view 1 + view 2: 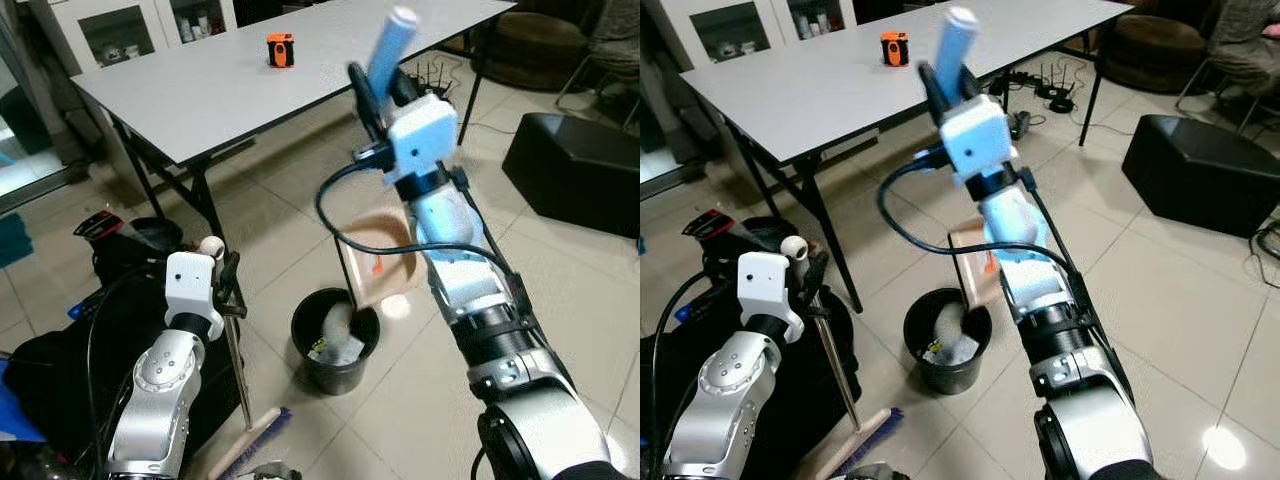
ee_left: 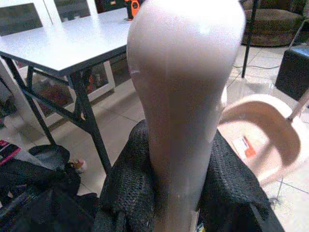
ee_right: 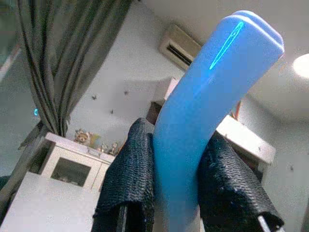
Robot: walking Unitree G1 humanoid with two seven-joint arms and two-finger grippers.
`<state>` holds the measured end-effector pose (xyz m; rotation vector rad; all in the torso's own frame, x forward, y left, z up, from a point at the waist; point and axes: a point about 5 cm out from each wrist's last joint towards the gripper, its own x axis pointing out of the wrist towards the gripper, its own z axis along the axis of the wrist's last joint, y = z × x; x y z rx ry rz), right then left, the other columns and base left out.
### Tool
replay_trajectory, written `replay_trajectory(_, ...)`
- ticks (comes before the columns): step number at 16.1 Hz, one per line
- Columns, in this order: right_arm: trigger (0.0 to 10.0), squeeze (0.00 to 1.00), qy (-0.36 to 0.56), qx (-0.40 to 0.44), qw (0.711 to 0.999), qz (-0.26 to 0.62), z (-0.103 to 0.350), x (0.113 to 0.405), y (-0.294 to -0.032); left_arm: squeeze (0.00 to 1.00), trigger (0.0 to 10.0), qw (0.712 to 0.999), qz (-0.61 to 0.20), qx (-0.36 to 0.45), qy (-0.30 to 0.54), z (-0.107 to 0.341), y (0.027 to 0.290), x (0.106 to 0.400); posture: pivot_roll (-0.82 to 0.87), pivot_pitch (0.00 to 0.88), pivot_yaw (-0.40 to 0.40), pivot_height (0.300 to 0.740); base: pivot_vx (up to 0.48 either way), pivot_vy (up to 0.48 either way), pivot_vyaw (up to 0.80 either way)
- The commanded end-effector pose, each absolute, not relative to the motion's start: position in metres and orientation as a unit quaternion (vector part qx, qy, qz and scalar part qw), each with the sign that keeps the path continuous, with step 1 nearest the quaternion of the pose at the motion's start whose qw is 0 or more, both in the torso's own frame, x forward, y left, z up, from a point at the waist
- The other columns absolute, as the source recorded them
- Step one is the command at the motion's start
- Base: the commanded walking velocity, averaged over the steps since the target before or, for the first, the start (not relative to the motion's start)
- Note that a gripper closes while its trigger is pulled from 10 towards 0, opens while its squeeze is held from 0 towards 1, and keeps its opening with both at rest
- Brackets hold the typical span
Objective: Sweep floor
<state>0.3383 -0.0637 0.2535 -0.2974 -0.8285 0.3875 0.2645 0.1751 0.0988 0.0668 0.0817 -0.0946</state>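
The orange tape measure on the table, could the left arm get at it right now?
Probably not. The left tool is shut on the broom handle, low beside the table, and the tape measure sits far across the tabletop.

Right gripper (image 3: 176,183): two black mesh-textured fingers (image 3: 129,179) clamp a blue handle (image 3: 207,111), one on each side, touching it. Handle curves upward to a rounded tip. Background: grey curtain (image 3: 58,58), air conditioner (image 3: 181,47) high on wall, white cabinet (image 3: 72,162) with small items on top, ceiling light (image 3: 300,65).
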Motion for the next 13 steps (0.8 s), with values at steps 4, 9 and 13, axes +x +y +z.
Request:
replay_trajectory(4, 10.0, 0.00, -0.464, -0.205, 0.839, 0.198, 0.272, 0.330, -0.050, 0.00, 10.0, 0.998, -0.044, 0.040, 0.030, 0.106, 0.178, 0.263, 0.07, 0.000, 0.053, 0.740, 0.000, 0.000, 0.00)
replay_trajectory(9, 10.0, 0.00, -0.368, -0.167, 0.914, 0.038, 0.264, 0.335, -0.125, 0.00, 10.0, 0.993, -0.096, 0.048, 0.040, 0.104, 0.175, 0.264, 0.05, 0.000, 0.049, 0.740, 0.000, 0.000, 0.00)
replay_trajectory(13, 10.0, 0.00, -0.319, -0.208, 0.922, -0.066, 0.256, 0.319, -0.179, 0.00, 10.0, 0.991, -0.116, 0.039, 0.046, 0.103, 0.173, 0.263, 0.03, 0.000, 0.051, 0.740, 0.000, 0.000, 0.00)
